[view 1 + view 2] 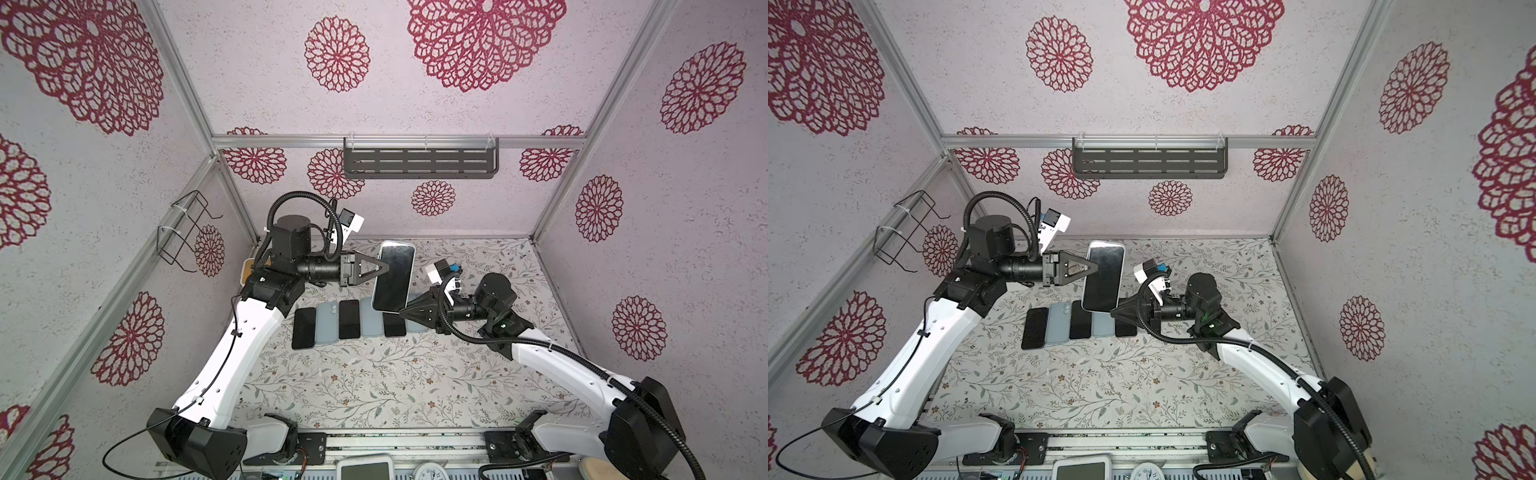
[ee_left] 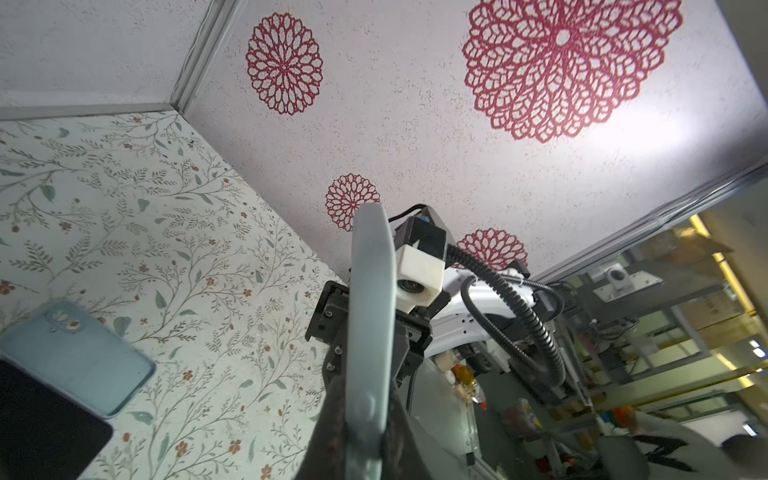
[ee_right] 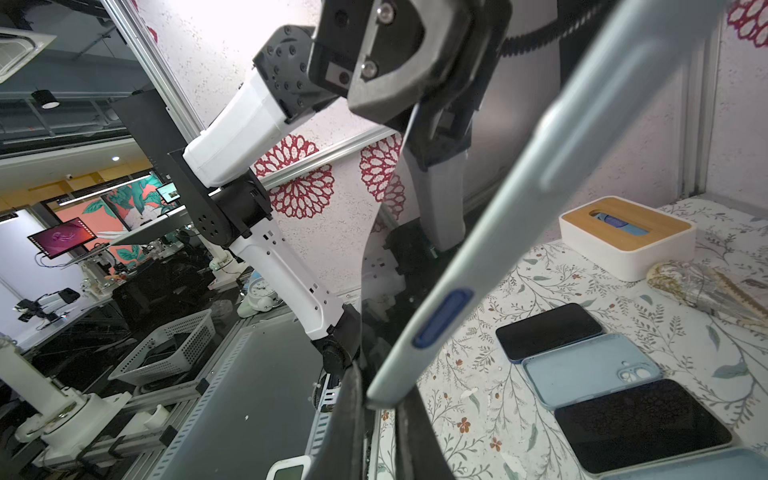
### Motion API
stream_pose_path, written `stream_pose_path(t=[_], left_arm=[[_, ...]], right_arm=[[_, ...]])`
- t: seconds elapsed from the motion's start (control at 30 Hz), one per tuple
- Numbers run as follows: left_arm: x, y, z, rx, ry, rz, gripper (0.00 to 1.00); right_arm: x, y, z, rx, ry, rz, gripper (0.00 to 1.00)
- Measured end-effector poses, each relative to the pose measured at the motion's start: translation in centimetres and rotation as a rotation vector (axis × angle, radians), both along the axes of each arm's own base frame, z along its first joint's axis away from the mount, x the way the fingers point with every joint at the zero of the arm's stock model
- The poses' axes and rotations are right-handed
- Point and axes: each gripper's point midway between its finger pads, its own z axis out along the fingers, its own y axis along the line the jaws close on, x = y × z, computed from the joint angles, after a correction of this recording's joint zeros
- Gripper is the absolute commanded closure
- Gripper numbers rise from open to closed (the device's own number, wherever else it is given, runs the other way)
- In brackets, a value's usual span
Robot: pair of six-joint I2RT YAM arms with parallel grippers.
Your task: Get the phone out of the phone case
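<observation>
1. Pale-blue phone case point(image 2: 370, 316), with the phone point(image 1: 393, 276) seated inside, is held aloft above the table point(image 1: 374, 386).
2. One long edge is clamped by the left gripper point(image 1: 384, 269); the near corner is pinched by the right gripper point(image 1: 402, 311).
3. Step judged: the peel is being set up. Next, the corner lip is to be pried back while the phone is braced.

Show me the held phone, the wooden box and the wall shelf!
phone point(image 1: 393, 276): in a top view, screen middle.
wooden box point(image 3: 656, 228): right wrist view, wooden lid.
wall shelf point(image 1: 419, 163): in a top view, slotted front.
</observation>
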Motion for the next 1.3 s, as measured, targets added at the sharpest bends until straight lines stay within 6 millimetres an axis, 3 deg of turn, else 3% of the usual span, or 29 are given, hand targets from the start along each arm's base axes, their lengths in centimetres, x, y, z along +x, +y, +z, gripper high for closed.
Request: stream_pose_path(t=[0.17, 0.37, 0.5, 0.57, 0.63, 0.8, 0.9, 1.03, 1.17, 1.3], left_arm=[[2.3, -1.8, -0.4, -0.104, 0.12, -0.001, 1.0], [3.0, -4.9, -0.3, -0.161, 0.217, 0.005, 1.0], [3.1, -5.8, -0.1, -0.18, 0.236, 0.021, 1.0], [2.9, -6.2, -0.2, -0.185, 0.242, 0.019, 1.0], [2.9, -6.3, -0.5, -0.194, 0.247, 0.022, 1.0], [4.7, -4.3, -1.1, -0.259, 0.265, 0.129, 1.0], [5.7, -3.3, -0.7, -0.308, 0.243, 0.203, 1.0], [5.9, -3.4, 0.2, -0.365, 0.21, 0.234, 1.0], [5.3, -4.0, 0.7, -0.393, 0.197, 0.224, 1.0], [5.0, -4.3, 0.9, -0.414, 0.188, 0.22, 1.0]], right_arm=[[0.5, -0.2, 0.1, 0.01, -0.093, -0.035, 1.0], [0.8, -0.4, 0.0, 0.023, -0.21, -0.054, 1.0], [3.5, -2.2, 0.2, 0.07, -0.222, -0.183, 1.0], [4.8, -3.4, 0.7, 0.104, -0.22, -0.258, 0.85], [5.1, -4.6, 0.9, 0.133, -0.203, -0.307, 0.61], [2.2, -6.4, -1.1, 0.171, -0.108, -0.33, 0.38], [0.8, -6.0, -1.3, 0.185, -0.037, -0.313, 0.32], [-0.4, -4.7, 0.3, 0.214, 0.018, -0.275, 0.28], [0.4, -4.2, 2.0, 0.242, 0.053, -0.284, 0.28], [1.7, -3.6, 1.7, 0.236, 0.104, -0.306, 0.28]])
